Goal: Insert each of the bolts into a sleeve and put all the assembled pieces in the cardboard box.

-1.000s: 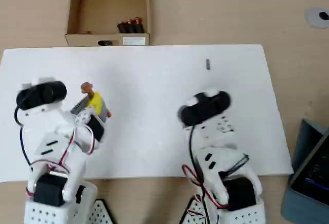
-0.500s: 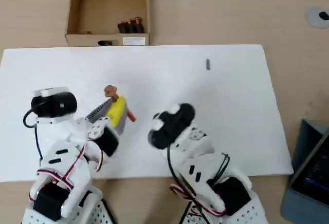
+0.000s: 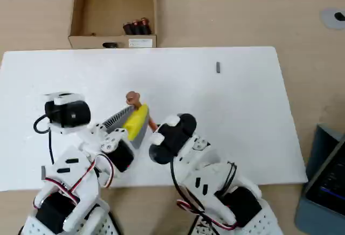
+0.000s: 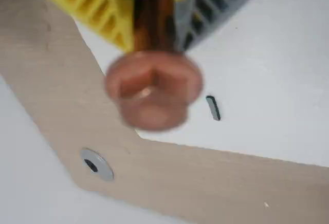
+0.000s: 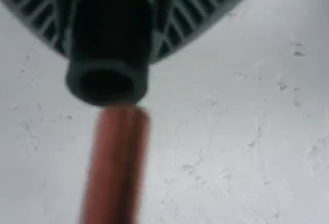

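Observation:
My left gripper [image 3: 136, 118], with one yellow and one grey finger, is shut on a copper bolt [image 3: 133, 99] above the white mat. In the left wrist view the bolt's hex head [image 4: 153, 88] sticks out past the fingertips. My right gripper [image 5: 110, 8] is shut on a black sleeve [image 5: 107, 82], its open end facing the camera. The bolt's shaft tip [image 5: 115, 162] lies just at the sleeve's mouth, not inside it. In the high view the right arm [image 3: 172, 137] stands right beside the bolt's tail [image 3: 152, 125]. The cardboard box [image 3: 78, 14] at the back holds assembled pieces [image 3: 137, 27].
One loose dark bar [image 3: 218, 67] lies on the mat [image 3: 242, 111] at the back right, also visible in the left wrist view. A cable grommet [image 3: 333, 17] sits in the wooden table. A grey device [image 3: 326, 181] is at the right edge.
The left arm has carried the bolt rightward toward the mat's middle. The right arm has swung left to meet it, bringing the sleeve to the bolt's tail.

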`<state>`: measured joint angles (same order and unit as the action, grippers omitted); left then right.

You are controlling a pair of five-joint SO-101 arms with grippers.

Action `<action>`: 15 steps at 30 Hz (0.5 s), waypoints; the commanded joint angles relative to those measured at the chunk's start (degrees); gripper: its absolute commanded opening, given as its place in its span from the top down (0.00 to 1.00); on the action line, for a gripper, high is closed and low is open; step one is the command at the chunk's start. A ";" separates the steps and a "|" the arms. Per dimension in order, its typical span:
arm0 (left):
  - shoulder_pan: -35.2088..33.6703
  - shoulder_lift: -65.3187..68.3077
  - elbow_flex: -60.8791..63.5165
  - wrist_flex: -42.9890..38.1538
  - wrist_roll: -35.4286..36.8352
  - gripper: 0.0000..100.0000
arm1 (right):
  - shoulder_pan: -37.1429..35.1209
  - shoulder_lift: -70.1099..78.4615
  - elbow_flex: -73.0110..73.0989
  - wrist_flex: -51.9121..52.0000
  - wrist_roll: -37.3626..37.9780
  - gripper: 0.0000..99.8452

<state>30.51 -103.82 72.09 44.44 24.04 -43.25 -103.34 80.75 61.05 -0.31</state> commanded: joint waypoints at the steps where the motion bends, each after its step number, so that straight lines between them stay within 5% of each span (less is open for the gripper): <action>1: 0.53 -0.57 0.88 -1.85 0.44 1.00 | -0.92 -7.25 -1.45 -2.37 0.00 0.99; 15: -0.62 -0.66 6.95 -7.91 0.44 1.00 | -0.92 -7.25 -2.33 -3.34 0.00 0.99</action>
<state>30.51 -104.26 78.42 39.78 24.04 -43.25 -103.34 80.84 59.30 -0.31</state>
